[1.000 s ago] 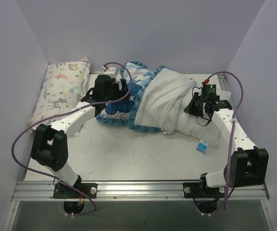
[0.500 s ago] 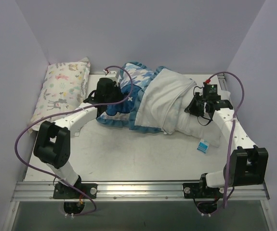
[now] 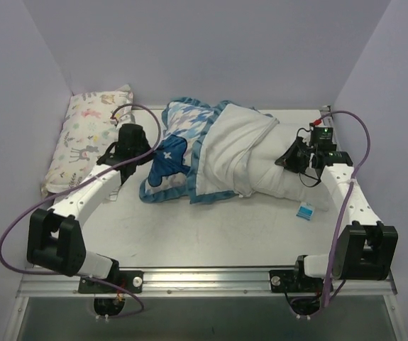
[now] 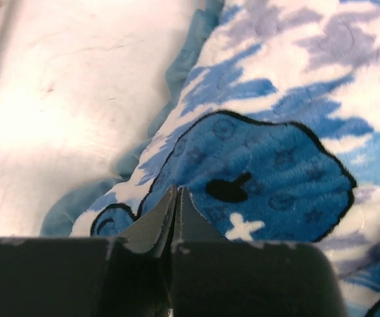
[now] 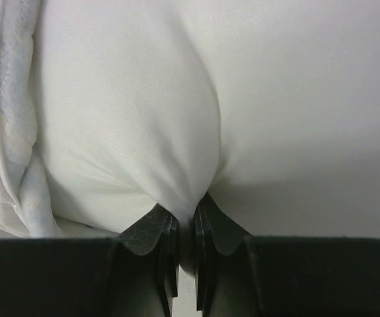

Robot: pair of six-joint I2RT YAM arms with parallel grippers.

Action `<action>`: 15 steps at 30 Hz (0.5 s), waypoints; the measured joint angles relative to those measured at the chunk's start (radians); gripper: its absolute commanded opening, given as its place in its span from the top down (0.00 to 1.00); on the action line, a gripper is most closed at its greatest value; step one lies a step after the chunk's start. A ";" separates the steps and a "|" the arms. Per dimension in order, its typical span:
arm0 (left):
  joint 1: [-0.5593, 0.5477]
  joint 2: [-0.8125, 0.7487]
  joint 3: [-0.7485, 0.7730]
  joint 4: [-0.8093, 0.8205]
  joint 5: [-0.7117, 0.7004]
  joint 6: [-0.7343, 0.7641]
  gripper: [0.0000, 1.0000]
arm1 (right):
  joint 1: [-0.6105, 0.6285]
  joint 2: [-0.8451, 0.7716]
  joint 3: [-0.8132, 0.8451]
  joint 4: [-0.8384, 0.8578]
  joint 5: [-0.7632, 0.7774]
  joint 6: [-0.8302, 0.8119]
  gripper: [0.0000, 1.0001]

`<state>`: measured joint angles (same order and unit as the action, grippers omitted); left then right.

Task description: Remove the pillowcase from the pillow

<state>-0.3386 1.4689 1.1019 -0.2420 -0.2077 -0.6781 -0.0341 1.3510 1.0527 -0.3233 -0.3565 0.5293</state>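
open table point(image 3: 211, 227) in front, animal-print pillow point(image 3: 90, 135) along left wall point(image 3: 19, 106), pillowcase point(image 3: 189, 121) bulk mid-table

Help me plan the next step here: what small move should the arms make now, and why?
Probably draw the left gripper, shut on the pillowcase, leftward, away from the right gripper, which pinches the pillow at its bare end. The case covers its other end, so pulling apart should slide it off.

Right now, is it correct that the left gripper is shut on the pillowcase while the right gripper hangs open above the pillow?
Not quite: the right gripper is shut on a fold of the pillow, as the right wrist view shows. The left gripper does grip the pillowcase.
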 measured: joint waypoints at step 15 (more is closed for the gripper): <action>0.002 -0.127 -0.079 -0.081 -0.168 -0.008 0.69 | 0.058 -0.114 0.018 -0.102 0.190 -0.040 1.00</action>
<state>-0.3367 1.3418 1.0229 -0.3229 -0.3756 -0.6861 0.0235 1.2373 1.0702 -0.4252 -0.1661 0.4892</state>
